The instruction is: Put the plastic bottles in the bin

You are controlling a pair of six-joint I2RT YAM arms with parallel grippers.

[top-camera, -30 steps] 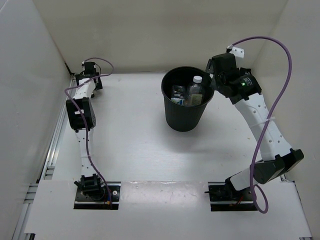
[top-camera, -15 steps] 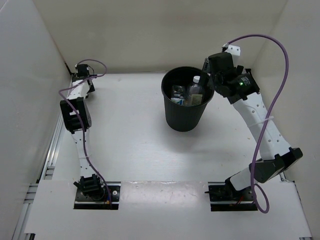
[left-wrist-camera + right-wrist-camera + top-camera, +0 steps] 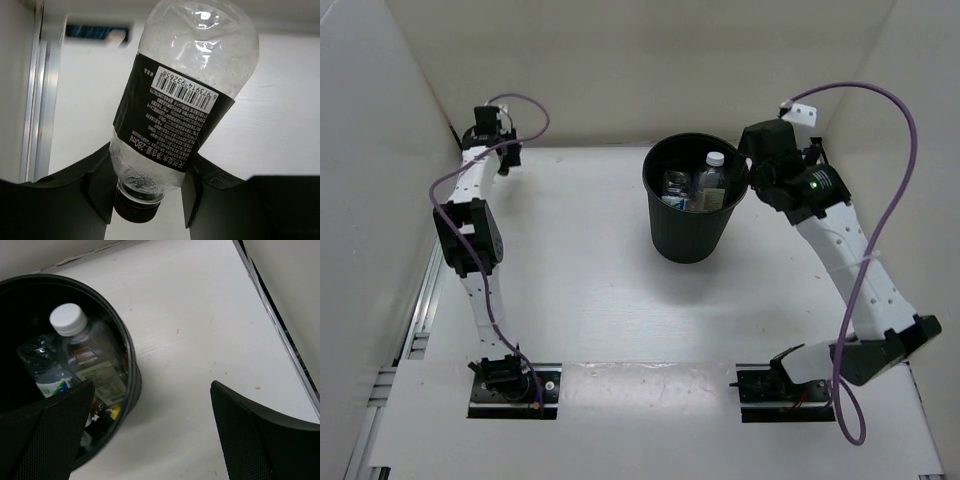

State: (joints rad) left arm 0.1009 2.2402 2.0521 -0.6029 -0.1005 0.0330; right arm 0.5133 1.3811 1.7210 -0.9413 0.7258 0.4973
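Left arm (image 3: 470, 215) has lifted bottle off table in far-left corner, black bin (image 3: 692, 235) mid-table | left wrist: left gripper (image 3: 147, 187) clamps black-labelled clear bottle (image 3: 185, 90) by its neck | right wrist: right gripper (image 3: 150, 410) spread wide, empty; white-capped bottle (image 3: 75, 335) inside bin

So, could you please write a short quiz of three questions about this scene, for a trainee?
1. True or false: the left gripper is shut on a clear bottle with a black label.
2. Choose one. The right gripper is: A) open and empty, near the rim of the black bin; B) shut on a bottle; C) deep inside the bin.
3. Fill in: the upright bottle in the bin has a ____ cap.

Key: 1 true; 2 A; 3 white.
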